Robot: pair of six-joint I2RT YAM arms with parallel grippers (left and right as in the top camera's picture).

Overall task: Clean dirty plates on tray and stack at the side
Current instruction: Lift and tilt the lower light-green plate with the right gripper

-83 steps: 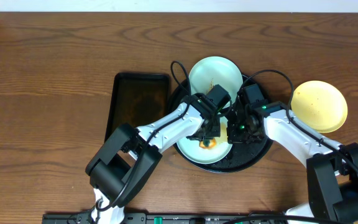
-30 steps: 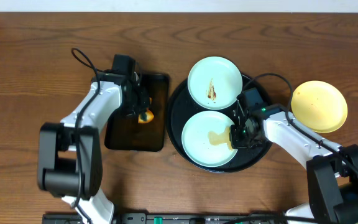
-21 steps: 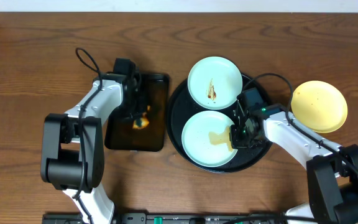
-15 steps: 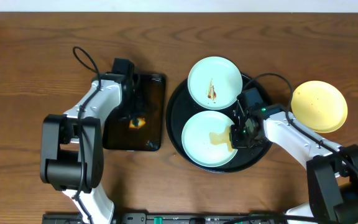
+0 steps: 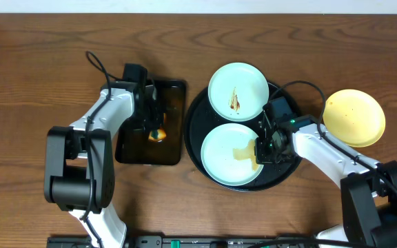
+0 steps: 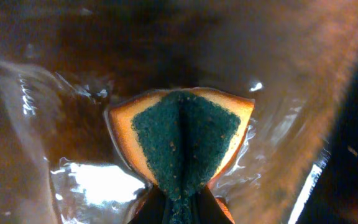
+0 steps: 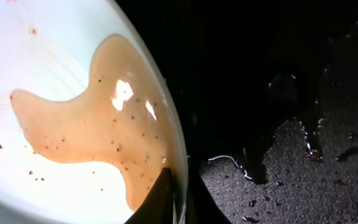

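Two mint-blue plates lie on the round black tray [image 5: 284,176]. The near plate [image 5: 226,155] holds a brown liquid pool [image 7: 98,124]; the far plate [image 5: 238,89] has a brown smear and overhangs the tray's back rim. The yellow plate [image 5: 353,117] rests on the wood tabletop at the right. My right gripper [image 5: 259,153] is shut on the near plate's right rim [image 7: 178,199]. My left gripper [image 5: 156,129] is shut on the green-and-yellow sponge [image 6: 185,140], folded, over the rectangular tray.
The rectangular black tray [image 5: 136,145] lies left of the round tray, its wet bottom showing in the left wrist view [image 6: 73,168]. Water drops lie on the round tray's floor [image 7: 303,155]. Black cables loop above both arms.
My left gripper carried the sponge off the near plate to the rectangular tray and rubbed it about there. The rectangular tray shifted slightly. My right gripper kept hold of the plate rim.
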